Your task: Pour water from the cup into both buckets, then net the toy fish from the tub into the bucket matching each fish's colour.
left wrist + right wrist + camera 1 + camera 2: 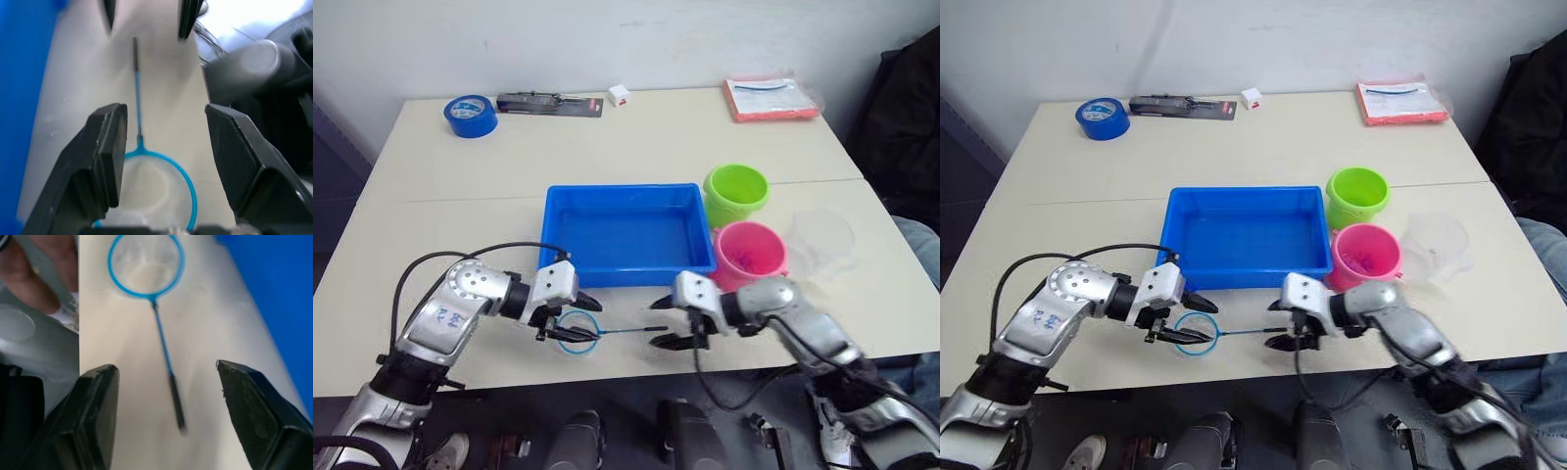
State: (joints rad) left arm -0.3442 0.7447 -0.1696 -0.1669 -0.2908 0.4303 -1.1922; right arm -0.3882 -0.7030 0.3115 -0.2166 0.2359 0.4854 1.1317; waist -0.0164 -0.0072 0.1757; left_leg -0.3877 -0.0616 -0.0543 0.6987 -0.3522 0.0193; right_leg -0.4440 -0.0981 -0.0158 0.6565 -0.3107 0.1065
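Lying flat on table (460,206) just in front of tub (625,235): net (597,331), long axis running left-right, hoop toward left gripper (566,319), handle tip toward right gripper (670,323). Flanking net from either end, both hovering low, fingers open, gripping nothing. Looking equally near; right gripper lining up on handle.

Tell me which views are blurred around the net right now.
Right wrist view: the net handle's dark end is smeared, hoop fairly clear. Left wrist view: hoop soft, the tub edge a blue blur. Eye views: net small but readable.
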